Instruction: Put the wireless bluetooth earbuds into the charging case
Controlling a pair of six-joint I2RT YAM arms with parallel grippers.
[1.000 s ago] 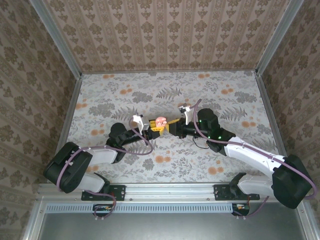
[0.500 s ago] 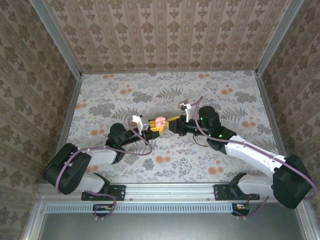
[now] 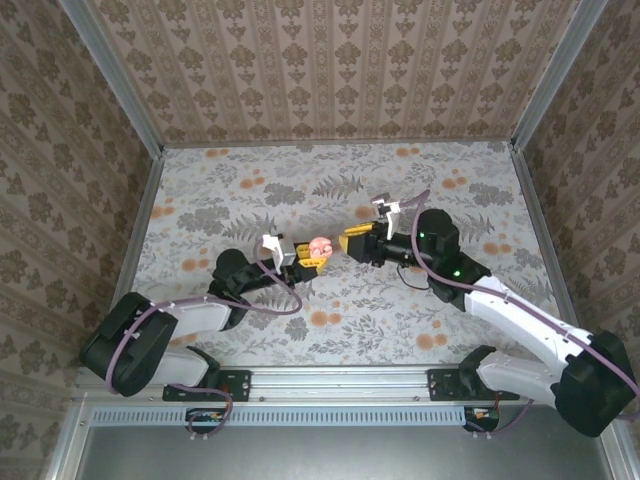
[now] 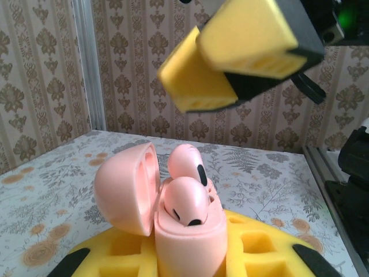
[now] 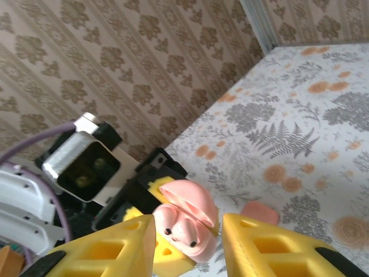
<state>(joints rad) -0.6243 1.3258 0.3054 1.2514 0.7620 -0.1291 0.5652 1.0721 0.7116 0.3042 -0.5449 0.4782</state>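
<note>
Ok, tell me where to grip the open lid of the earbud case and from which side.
Probably take the lid by its free top edge, coming from its domed back, left in the left wrist view. It stands upright, hinged low on the case, and the earbuds sit beside its hollow side, so fingers there could knock them.

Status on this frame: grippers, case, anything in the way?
Left gripper shut on charging case. Right gripper open, empty, just off it. Both earbuds in sockets, lid open. Nothing blocking.
</note>
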